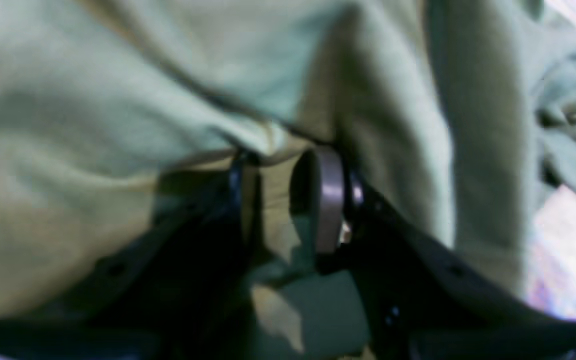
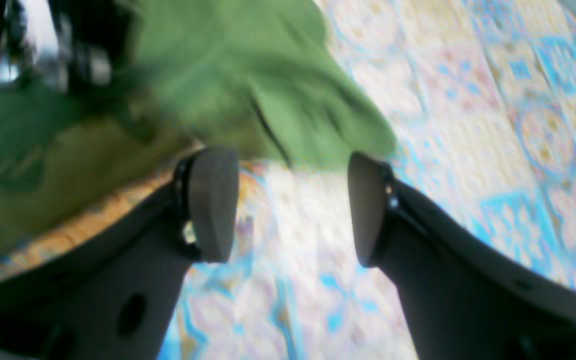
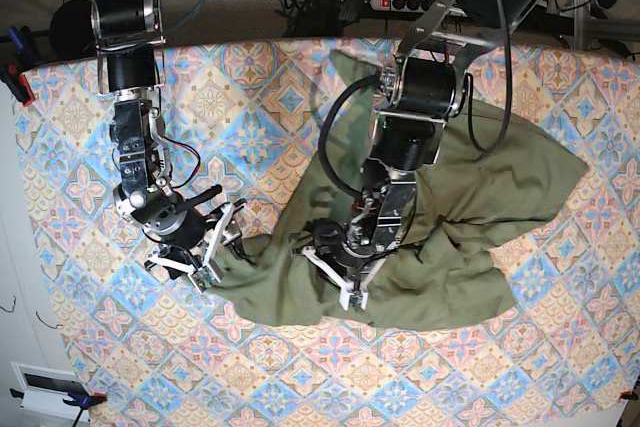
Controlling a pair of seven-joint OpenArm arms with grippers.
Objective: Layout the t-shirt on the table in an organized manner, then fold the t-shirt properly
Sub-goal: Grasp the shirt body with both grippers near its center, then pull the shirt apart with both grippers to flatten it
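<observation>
The shirt (image 3: 440,237) lay rumpled across the counter (image 3: 90,327), mostly right of centre. The left tool (image 1: 288,200) sat in its middle, cloth bunched between its jaws. The right tool (image 2: 293,205) stood spread wide at the shirt's edge, gripping nothing.

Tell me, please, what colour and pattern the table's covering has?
The table wears pastel pink, blue and cream diamond tiles with floral medallions, clearest in the base view.

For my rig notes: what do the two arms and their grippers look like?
Both arms are black with silver cylindrical joints and loose black cables. The left gripper and right gripper have black fingers edged white from above; close up, the pads are flat, rounded and grey-brown.
</observation>
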